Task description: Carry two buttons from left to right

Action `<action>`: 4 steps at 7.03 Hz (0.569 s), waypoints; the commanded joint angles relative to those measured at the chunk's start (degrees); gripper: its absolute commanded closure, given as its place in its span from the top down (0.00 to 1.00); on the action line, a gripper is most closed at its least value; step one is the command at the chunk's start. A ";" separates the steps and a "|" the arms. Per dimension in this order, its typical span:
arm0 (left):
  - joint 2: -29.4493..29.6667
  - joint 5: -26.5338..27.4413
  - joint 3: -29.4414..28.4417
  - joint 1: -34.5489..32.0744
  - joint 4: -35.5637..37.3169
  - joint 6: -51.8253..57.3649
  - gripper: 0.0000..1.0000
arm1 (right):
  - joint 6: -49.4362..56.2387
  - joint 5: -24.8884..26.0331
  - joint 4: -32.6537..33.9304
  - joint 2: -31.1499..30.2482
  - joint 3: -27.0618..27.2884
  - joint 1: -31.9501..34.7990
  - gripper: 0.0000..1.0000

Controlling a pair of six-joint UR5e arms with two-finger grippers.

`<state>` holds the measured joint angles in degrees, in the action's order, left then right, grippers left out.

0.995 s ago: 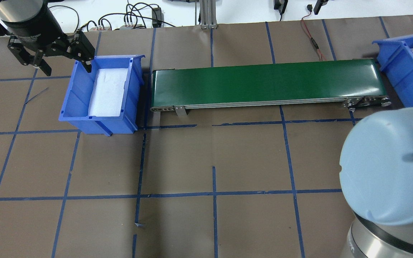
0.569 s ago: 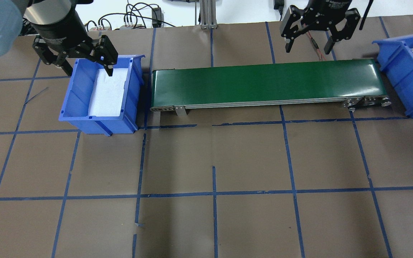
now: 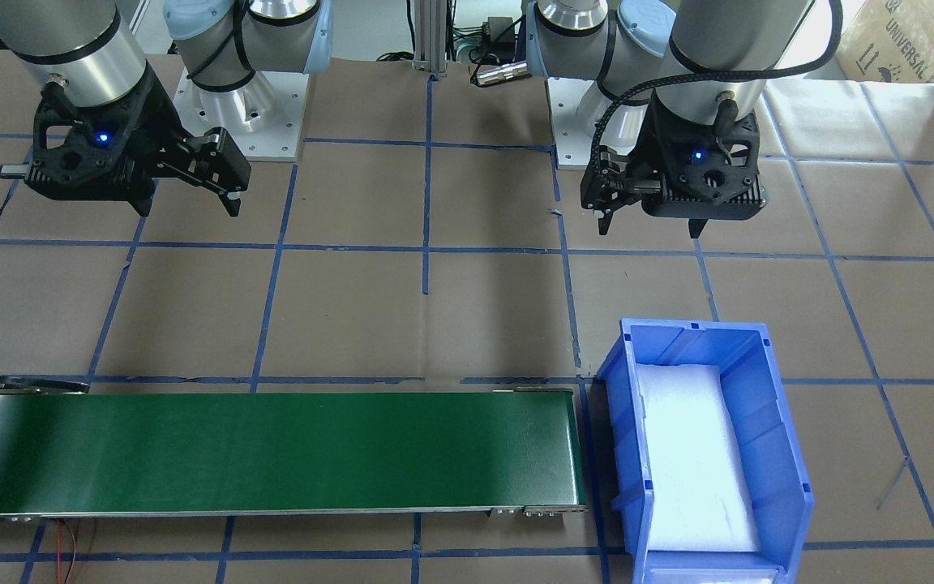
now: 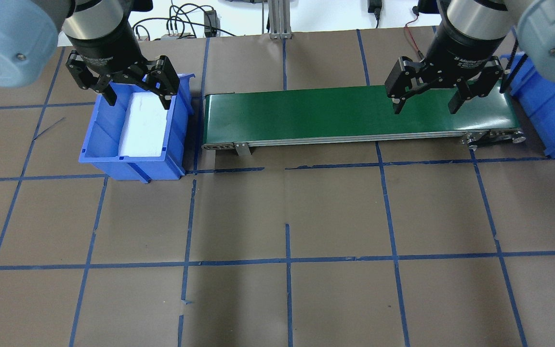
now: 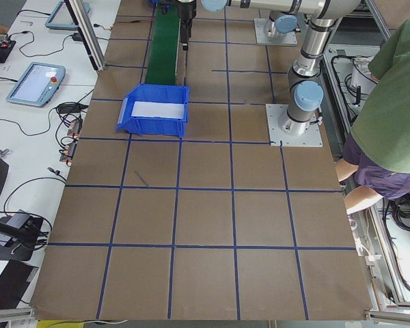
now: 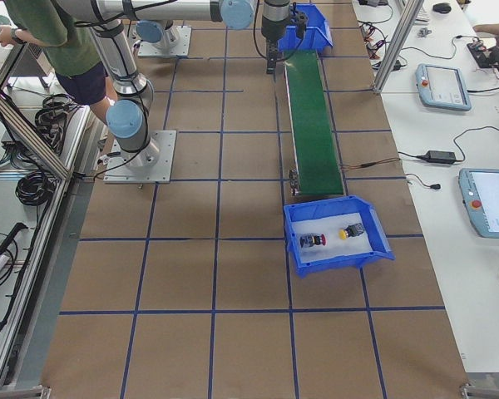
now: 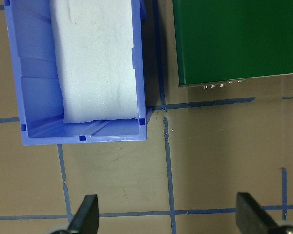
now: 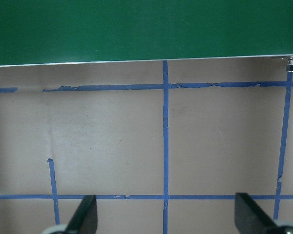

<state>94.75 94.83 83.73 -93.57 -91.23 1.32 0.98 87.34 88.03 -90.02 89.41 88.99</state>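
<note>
well, by my reckoning the carrying is done. both of my jaws are spread wide and hold nothing. the left jaws hang high, with the blue bin (image 4: 123,164) down ahead of them. the right jaws hang high near one end of the green belt (image 4: 306,115), whose edge shows just ahead of them. that bin by the left jaws has only its white foam pad (image 4: 143,130) in it, no button. the red button (image 6: 313,241) and the yellow button (image 6: 352,232) both sit in the other blue bin (image 6: 341,260), past the belt's end and out beyond my right jaws. they lie side by side but apart, and i touch neither. nothing rides on the belt. so i judge this the closing step, not a pick. the next move calls for no grasp at all. it only needs both arms parked over the counter (image 4: 287,217), minding the bin walls and the belt frame on the way.
</note>
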 commanded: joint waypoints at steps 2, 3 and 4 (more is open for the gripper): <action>0.26 0.01 0.02 -0.03 0.00 -0.18 1.00 | 1.13 0.11 -3.21 -3.14 0.59 0.49 0.98; 0.26 0.01 0.02 -0.12 0.00 -0.18 1.00 | 1.04 0.11 -3.22 -2.88 0.59 0.57 0.98; 0.34 0.01 0.02 -0.03 0.00 -0.18 1.00 | 1.13 0.11 -3.22 -2.88 0.59 0.49 0.98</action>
<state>95.02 94.83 83.76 -93.64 -91.23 1.15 2.05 87.46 84.93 -92.88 89.97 89.48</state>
